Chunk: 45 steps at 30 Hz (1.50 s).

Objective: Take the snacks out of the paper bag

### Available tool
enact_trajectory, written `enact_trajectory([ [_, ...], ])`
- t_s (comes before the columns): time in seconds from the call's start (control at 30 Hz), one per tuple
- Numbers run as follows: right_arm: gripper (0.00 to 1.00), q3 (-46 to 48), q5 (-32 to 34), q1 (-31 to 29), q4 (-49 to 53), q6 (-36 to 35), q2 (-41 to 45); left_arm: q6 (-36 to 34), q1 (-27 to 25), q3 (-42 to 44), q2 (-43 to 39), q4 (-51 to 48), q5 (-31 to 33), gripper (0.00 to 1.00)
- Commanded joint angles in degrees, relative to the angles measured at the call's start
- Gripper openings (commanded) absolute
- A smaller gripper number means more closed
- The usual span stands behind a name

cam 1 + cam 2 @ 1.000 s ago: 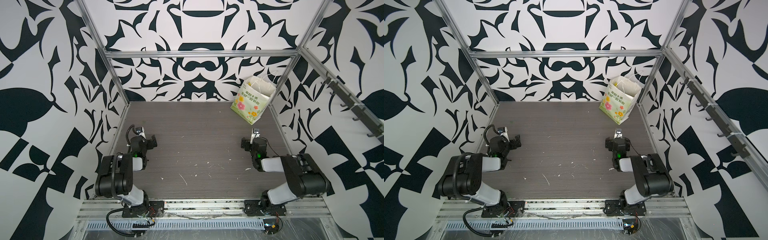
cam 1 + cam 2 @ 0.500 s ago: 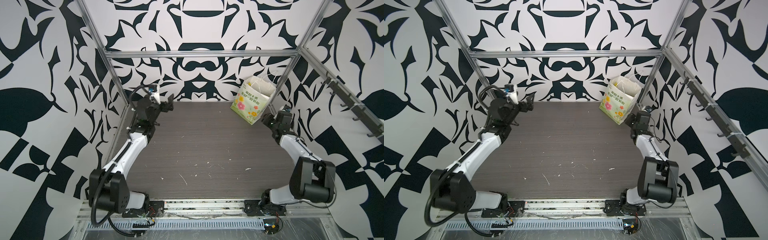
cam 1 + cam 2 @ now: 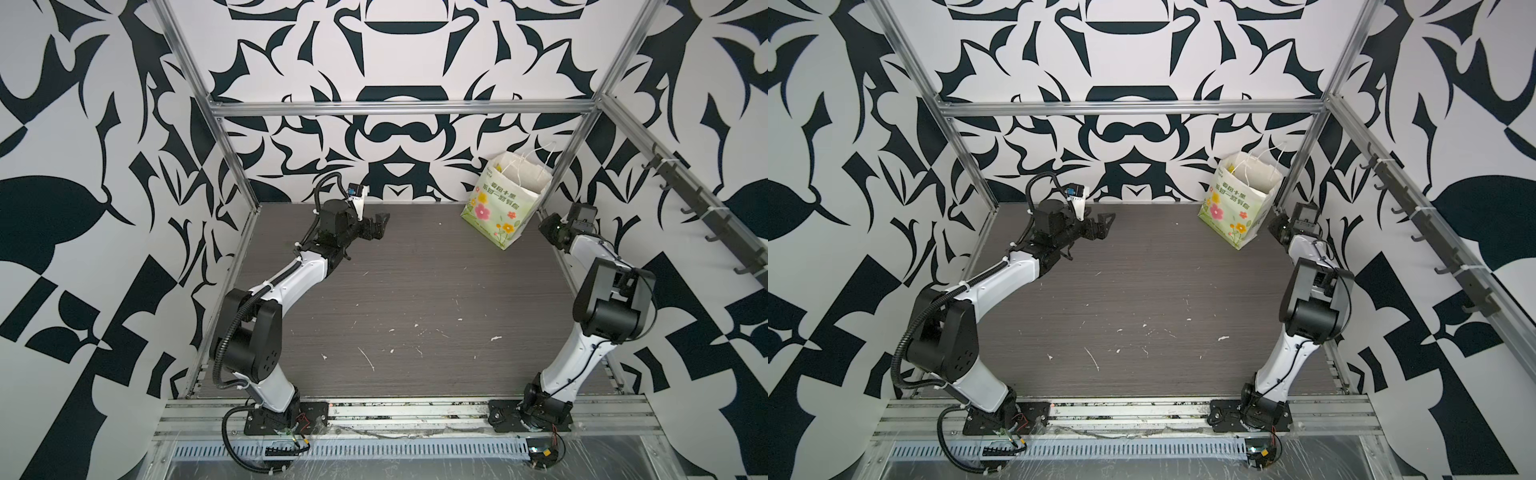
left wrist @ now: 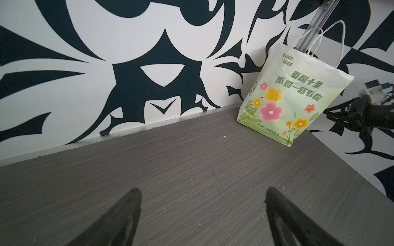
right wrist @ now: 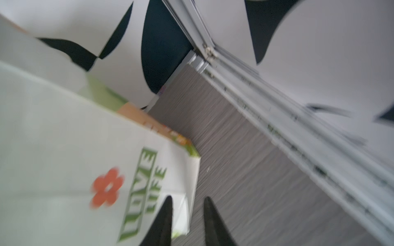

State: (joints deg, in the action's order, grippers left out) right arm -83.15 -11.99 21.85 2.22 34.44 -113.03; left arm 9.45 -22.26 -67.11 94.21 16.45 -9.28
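The paper bag (image 3: 505,208) (image 3: 1237,208) stands upright in the back right corner, its flowered green face (image 4: 287,102) toward the table's middle and its cord handles up. The snacks are hidden. My left gripper (image 3: 380,222) (image 3: 1104,222) hovers near the back wall left of centre, well away from the bag, and is open (image 4: 202,191) over bare table. My right gripper (image 5: 188,197) is low at the bag's narrow "LOVE LIFE" side (image 5: 64,149). Its jaws stand a narrow gap apart, with the bag's bottom corner edge in line between them; the view is blurred, so a grip cannot be made out.
The dark wood-grain table (image 3: 415,282) carries small white specks. An aluminium corner post (image 3: 569,145) rises just behind the bag, and a frame rail (image 5: 298,127) runs along the table's right edge. A bar of hooks (image 3: 706,216) hangs on the right wall.
Both arms have swung from the front of the table to the back. The left gripper went toward the back wall, the right one to the bag's side. The right jaws narrowed from wide open.
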Motion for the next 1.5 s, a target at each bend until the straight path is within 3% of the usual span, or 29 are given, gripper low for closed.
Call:
enact_trajectory([
  [0.0,0.19,-4.6,1.8,0.4,2.0,-0.2,-2.4,1.7,-0.2,2.4,-2.6,0.7,-1.6,0.92],
  [0.1,0.16,-6.7,3.8,0.5,-0.5,0.3,-5.8,1.8,-0.3,3.3,-3.1,-0.2,-1.8,0.90],
  [0.3,0.06,-18.3,0.8,0.6,-0.7,-2.1,-14.8,1.8,-0.3,4.2,-3.3,0.4,-2.1,0.90],
  [0.5,0.08,-37.4,-6.2,1.1,5.4,-7.6,-26.7,1.3,-0.5,6.2,-4.9,1.2,-3.6,0.90],
  [0.87,0.10,-72.9,-25.6,2.3,8.5,-12.3,-51.1,0.0,-1.8,7.9,-6.9,-2.9,-5.4,0.89],
  [1.0,0.10,-71.6,-30.3,2.1,0.2,-10.2,-53.3,-1.3,-2.6,7.2,-6.5,-4.0,-5.7,0.89],
  [1.2,0.03,-77.2,-34.7,0.5,-0.8,-10.1,-59.3,-1.5,-3.4,5.6,-4.7,-4.6,-7.1,0.89],
  [1.47,0.00,-76.2,-35.2,-3.9,0.2,-10.5,-58.4,-2.0,-4.5,2.8,-1.8,-4.3,-7.9,0.89],
])
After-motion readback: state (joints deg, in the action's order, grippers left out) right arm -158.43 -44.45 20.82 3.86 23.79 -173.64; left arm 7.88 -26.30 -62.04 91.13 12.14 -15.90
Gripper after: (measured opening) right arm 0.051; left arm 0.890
